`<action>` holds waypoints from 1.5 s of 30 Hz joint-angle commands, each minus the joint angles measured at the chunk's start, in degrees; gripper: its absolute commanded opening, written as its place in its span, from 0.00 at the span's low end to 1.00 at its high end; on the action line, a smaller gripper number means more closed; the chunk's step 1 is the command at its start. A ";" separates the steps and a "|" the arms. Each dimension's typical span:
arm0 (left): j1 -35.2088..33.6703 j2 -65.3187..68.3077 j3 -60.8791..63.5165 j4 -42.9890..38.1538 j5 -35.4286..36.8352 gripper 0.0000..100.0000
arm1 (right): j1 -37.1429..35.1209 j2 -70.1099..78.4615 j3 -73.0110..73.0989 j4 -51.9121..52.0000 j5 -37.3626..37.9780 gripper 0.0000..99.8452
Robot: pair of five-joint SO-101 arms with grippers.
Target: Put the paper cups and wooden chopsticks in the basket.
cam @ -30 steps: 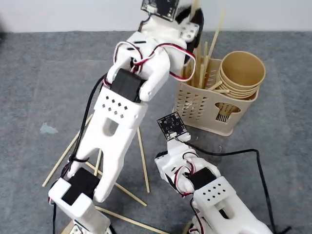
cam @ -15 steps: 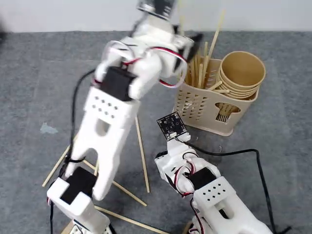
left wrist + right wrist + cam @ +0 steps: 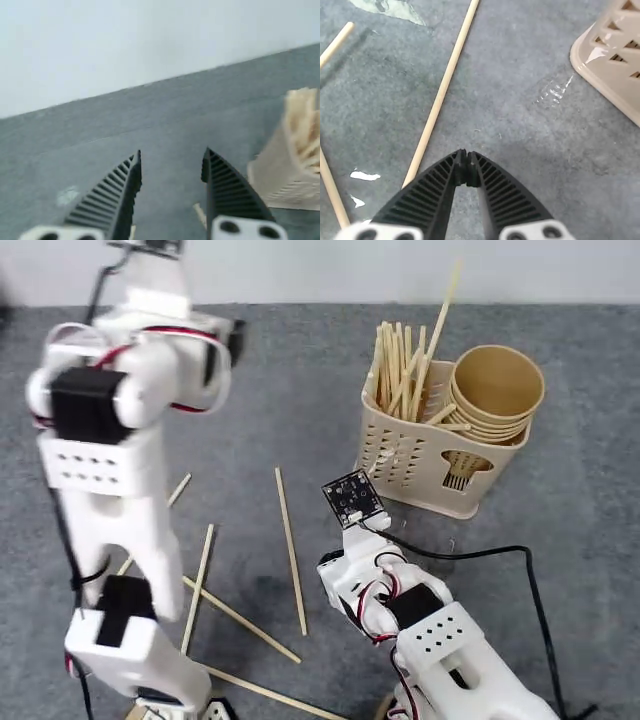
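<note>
High view: stacked paper cups (image 3: 497, 390) and upright chopsticks (image 3: 400, 360) stand in the basket (image 3: 400, 455). Several loose chopsticks lie flat on the grey counter (image 3: 300, 370), and the nearest stick (image 3: 291, 550) has its long axis pointing away from the arms.

Left wrist view: the left gripper (image 3: 170, 172) hangs spread and empty.

Right wrist view: the right gripper (image 3: 466, 170), pressed together, sits just beside a chopstick (image 3: 445, 90).

The step in hand appears to be collecting another stick. The next move calls for opening the gripper and straddling the stick crosswise.
</note>
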State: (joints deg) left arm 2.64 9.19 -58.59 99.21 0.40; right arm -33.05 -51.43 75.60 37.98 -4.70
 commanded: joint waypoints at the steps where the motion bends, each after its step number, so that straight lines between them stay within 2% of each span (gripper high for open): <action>1: -7.30 -0.70 0.92 1.41 -4.92 0.20 | -0.40 -0.48 -0.35 -0.75 0.53 0.01; 9: -17.41 -0.26 24.22 1.14 -22.95 0.20 | -0.40 -0.40 -0.35 -0.92 0.53 0.01; 17: -19.78 -0.26 41.63 1.14 -32.79 0.20 | -0.40 -0.40 -0.35 -0.92 0.53 0.01; 23: -16.79 -0.44 50.51 1.23 -33.23 0.24 | -0.40 -0.40 -0.35 -0.92 0.62 0.01; 29: -10.81 -0.26 59.47 0.88 -32.88 0.24 | -0.40 -0.40 -0.35 -0.75 0.70 0.01; 34: -9.67 -0.18 66.07 -7.65 -28.13 0.24 | -0.40 -0.40 -0.35 -0.75 0.88 0.01; 45: -8.53 -0.18 80.04 -21.45 -27.96 0.22 | -0.40 -0.40 -0.35 -0.66 0.88 0.01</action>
State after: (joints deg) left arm -5.80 9.19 19.82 81.54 -28.44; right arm -33.05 -51.43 75.60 37.98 -4.70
